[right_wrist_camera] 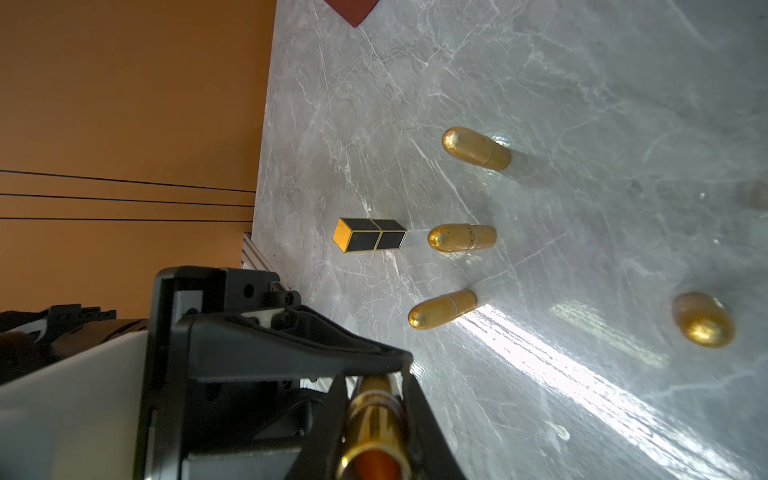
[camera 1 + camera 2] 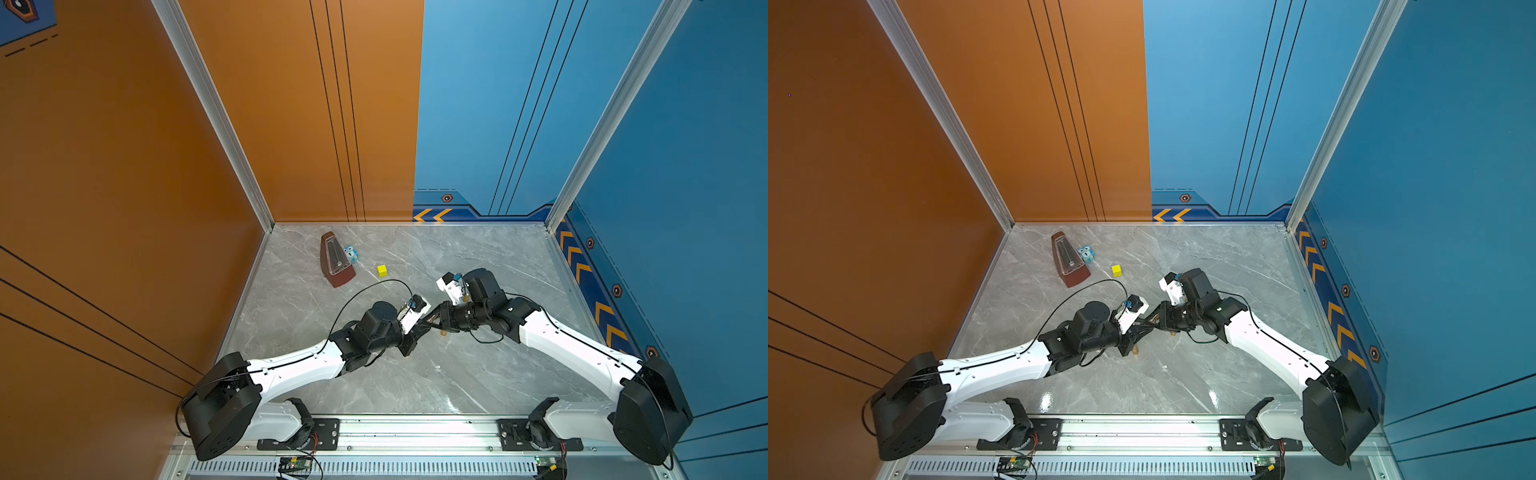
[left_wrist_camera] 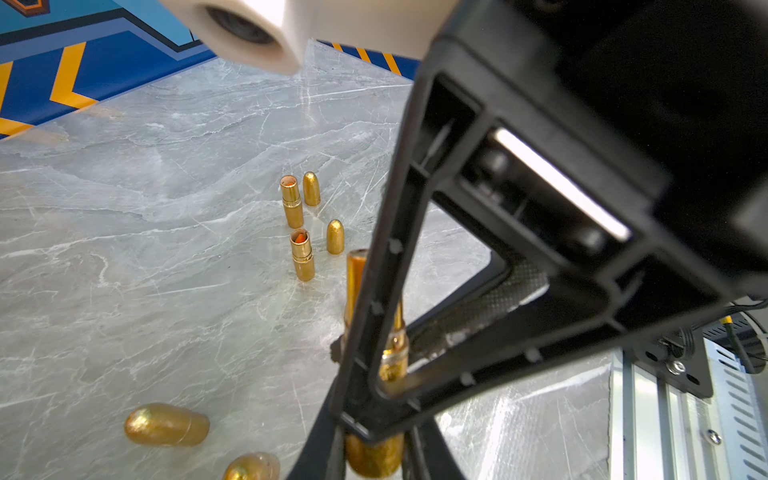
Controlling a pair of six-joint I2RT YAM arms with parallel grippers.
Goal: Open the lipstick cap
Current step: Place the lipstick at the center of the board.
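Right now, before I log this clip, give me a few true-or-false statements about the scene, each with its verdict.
1. The left gripper and right gripper are both shut on one gold lipstick. True.
2. The yellow cube sits on top of the metronome. False: the cube lies on the table, apart from it.
3. Two uncapped lipsticks stand upright on the table. True.
4. The right gripper holds the black-and-gold square lipstick. False: it rests on the table, untouched.
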